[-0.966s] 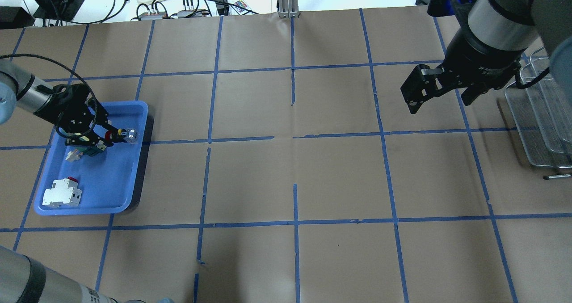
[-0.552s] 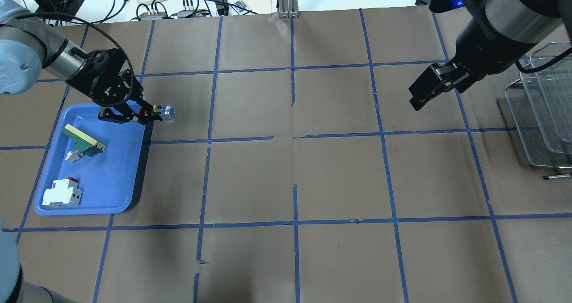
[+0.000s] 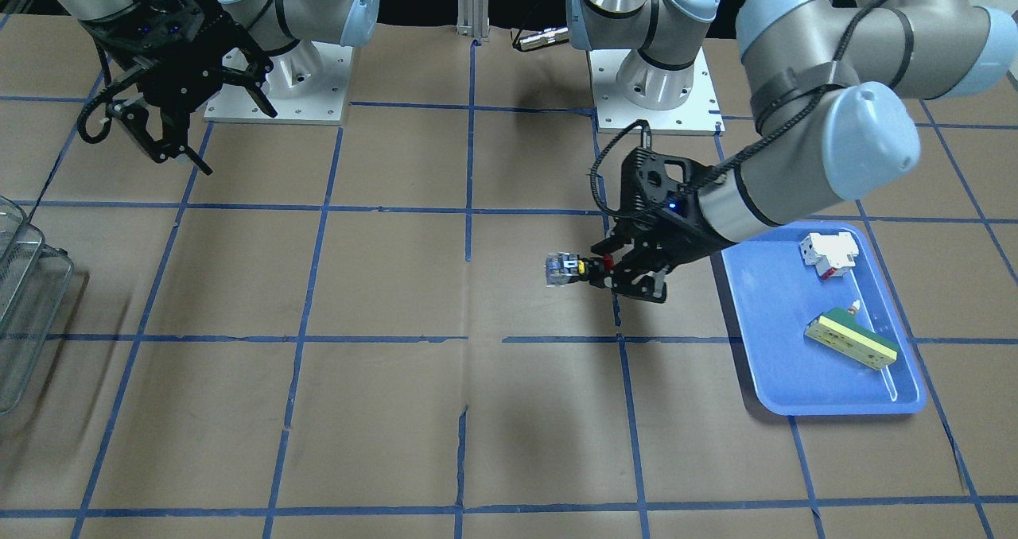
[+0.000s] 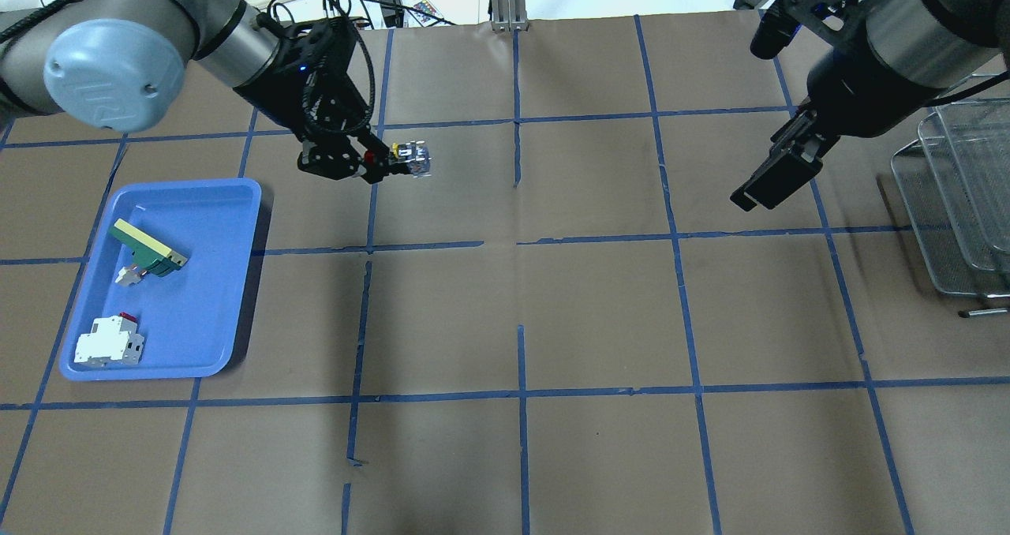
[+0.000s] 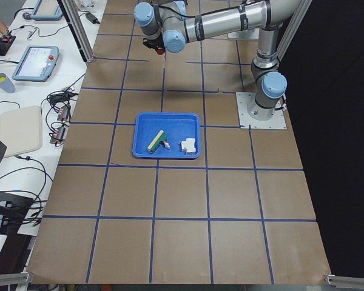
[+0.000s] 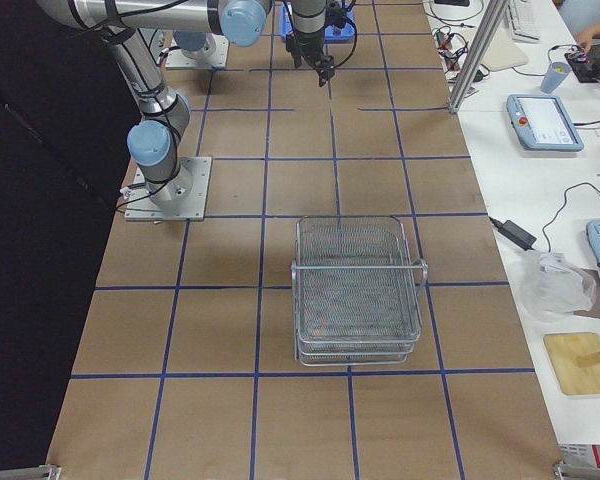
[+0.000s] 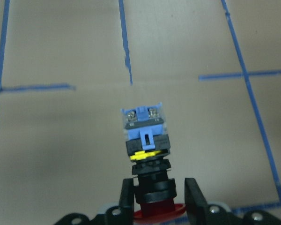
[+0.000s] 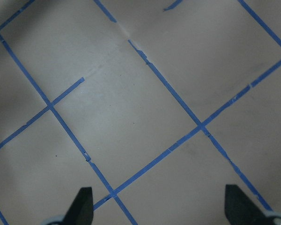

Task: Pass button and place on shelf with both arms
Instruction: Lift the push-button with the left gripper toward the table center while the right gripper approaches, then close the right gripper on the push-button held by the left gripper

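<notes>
Bench (image 4: 600,314): brown paper with a blue tape grid.

Shelf (image 6: 360,290): wire-mesh rack, stands at the bench's right end, nothing in the top basket.

Left arm (image 4: 158,14): reaches out over the left half of the bench. Right arm (image 4: 907,30): hangs over the right half, near the shelf but not touching it.

Blue tray (image 4: 205,282): flat on the bench near the left end.

Left gripper (image 4: 377,164): off the bench, past the tray's inner edge, pointing toward the right end. Fingers (image 7: 193,199) are clamped on the button's red head.

Right gripper (image 8: 158,206): pointing down at bare paper, fingers spread wide, nothing between them. Well apart from the left gripper.

White-and-red breaker block (image 4: 109,340): in the tray's corner nearest the robot and the left end. Green-yellow slab (image 4: 148,248): mid-tray, apart from the breaker.

Button (image 4: 410,159): in the air over the left half of the bench, between tray and bench centre. It lies roughly level, yellow ring and black barrel just ahead of the fingertips, blue-clear block end sticking out toward the right arm.
</notes>
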Available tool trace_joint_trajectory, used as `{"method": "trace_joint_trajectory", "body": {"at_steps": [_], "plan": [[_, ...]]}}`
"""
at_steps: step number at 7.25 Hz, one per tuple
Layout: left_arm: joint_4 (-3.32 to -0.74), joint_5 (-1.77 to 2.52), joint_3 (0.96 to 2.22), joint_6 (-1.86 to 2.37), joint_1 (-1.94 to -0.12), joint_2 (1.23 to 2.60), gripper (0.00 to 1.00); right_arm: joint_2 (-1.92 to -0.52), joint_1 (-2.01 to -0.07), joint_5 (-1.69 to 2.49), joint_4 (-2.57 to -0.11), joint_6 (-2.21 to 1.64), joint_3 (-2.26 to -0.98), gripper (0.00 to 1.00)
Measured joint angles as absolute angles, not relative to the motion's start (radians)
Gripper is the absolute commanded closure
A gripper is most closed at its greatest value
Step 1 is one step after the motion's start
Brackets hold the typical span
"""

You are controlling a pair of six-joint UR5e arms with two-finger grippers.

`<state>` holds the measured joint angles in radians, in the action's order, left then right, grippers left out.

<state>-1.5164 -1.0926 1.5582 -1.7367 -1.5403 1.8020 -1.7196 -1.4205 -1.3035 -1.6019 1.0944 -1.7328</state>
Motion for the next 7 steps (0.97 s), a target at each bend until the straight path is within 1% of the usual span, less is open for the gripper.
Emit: {"method": "trace_joint_trajectory", "body": {"at_steps": [4,7], "plan": [[-1.504,-1.015,1.525,-1.514,-1.755,1.770,1.00,-1.702,-1.412,-1.108,-1.634,1.331,-1.754,0.00],[-1.462,-0.988,1.524,-1.417,-1.804,1.749,1.00,-1.633,-1.374,-0.962,-1.630,1.485,-1.766,0.00]]}}
